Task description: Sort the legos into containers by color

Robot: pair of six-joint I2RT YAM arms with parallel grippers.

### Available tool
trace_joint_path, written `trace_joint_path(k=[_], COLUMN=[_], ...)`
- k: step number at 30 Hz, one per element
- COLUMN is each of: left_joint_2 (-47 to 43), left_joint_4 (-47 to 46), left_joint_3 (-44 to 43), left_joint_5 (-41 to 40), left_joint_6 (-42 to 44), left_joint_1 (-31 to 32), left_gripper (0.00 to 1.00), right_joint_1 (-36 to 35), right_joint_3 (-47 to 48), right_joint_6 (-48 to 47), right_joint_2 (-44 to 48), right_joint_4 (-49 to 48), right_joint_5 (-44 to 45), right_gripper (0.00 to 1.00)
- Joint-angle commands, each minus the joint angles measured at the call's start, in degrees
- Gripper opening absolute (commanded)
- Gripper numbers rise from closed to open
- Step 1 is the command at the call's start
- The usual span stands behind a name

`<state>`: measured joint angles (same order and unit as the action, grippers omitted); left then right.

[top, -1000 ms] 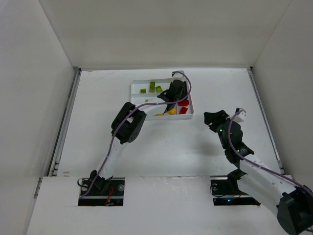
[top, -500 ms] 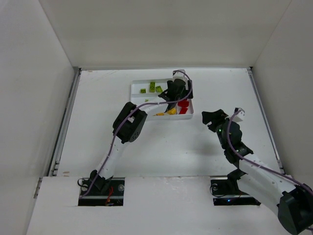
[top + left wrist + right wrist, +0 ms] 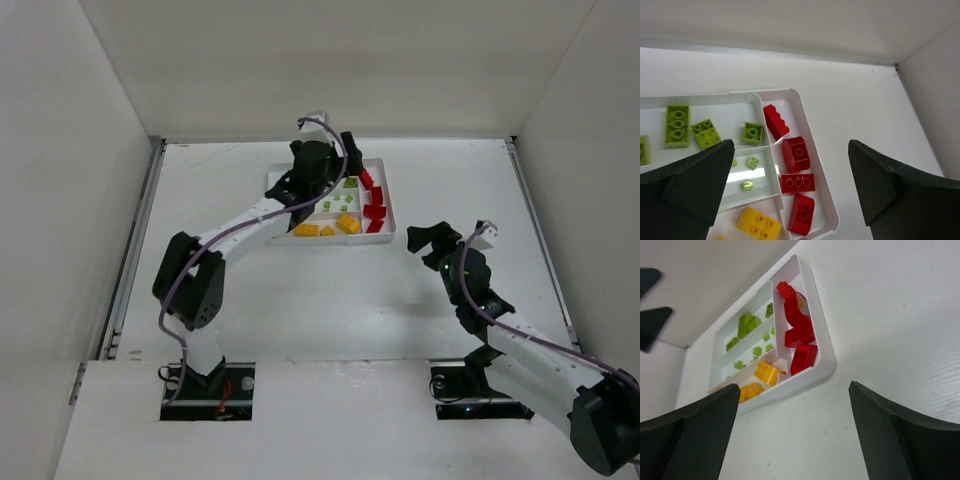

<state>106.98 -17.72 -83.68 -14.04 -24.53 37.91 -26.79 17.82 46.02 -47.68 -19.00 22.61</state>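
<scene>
The legos lie in the white tray (image 3: 340,240), the containers. Red bricks (image 3: 799,152) fill the crosswise slot at its right end. Lime green bricks (image 3: 677,125) sit in the far long slot, and tiny green ones (image 3: 753,161) in the middle slot. Yellow bricks (image 3: 759,223) lie in the near slot. My left gripper (image 3: 325,168) hangs open above the tray's back part, nothing between its fingers. To the right of the tray, my right gripper (image 3: 428,238) is open and empty over bare table, facing the tray's near right corner (image 3: 805,377).
White walls enclose the table on the left, back and right. A metal rail (image 3: 135,250) runs along the left edge and another (image 3: 540,240) along the right. The left arm's elbow (image 3: 190,285) stands over the table's left half.
The left arm's elbow swung to the left, and its gripper rose off the tray's right part toward the back and opened. The right gripper opened wider.
</scene>
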Motion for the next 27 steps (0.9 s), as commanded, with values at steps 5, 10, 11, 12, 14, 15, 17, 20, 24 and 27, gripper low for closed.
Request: trace_joint_path(k=[5,10,11,12,14,15,17,20,24,27], left_joint_2=[-23.1,-41.1,-44.3,-46.9,-51.8,-53.8,-57.0,-60.0,-62.1,-60.8], left_joint_4=[0.1,9.4,12.8,16.0,22.1,24.5,28.9,32.6,33.1,33.2], left_joint_3=[23.1,42.8,45.9,48.5,53.0,54.6,56.9,58.3,59.4,59.2], left_joint_5=[-5.5,-13.4,-15.1,-16.5,-18.3,-18.3,-18.3,-18.2,-18.0,-18.1], left_joint_6=[-4.9,-8.5,-9.9,-11.4,-14.6,-16.0,-18.4,-19.7,-18.6,-18.3], left_joint_1=[-4.0,-7.4,-8.2,-9.1,-11.1,-11.8,-12.9,-14.0,-14.4,-14.8], left_gripper=[1.0,1.0,1.0,1.0,1.0,1.0,1.0,1.0,1.0,1.0], right_joint_1=[-3.2,-5.5,-5.7,-6.0,-6.3,-6.3,-6.3,-6.7,-6.7,-6.8], right_joint_3=[2.8,4.8,5.2,5.7,6.4,6.7,7.0,7.2,7.8,7.8], right_joint_6=[-2.7,-3.0,-3.0,-3.0,-2.6,-2.6,-2.3,-1.5,-2.0,-2.2], right_joint_2=[-3.8,-6.1,-6.5,-7.3,-9.2,-10.1,-11.5,-13.3,-15.3,-15.3], right_joint_4=[-1.0,1.3,1.8,2.2,2.8,3.1,3.4,3.5,3.5,3.5], right_joint_5=[4.8,6.9,7.5,8.3,9.6,9.6,10.3,11.6,13.2,14.8], right_gripper=[1.0,1.0,1.0,1.0,1.0,1.0,1.0,1.0,1.0,1.0])
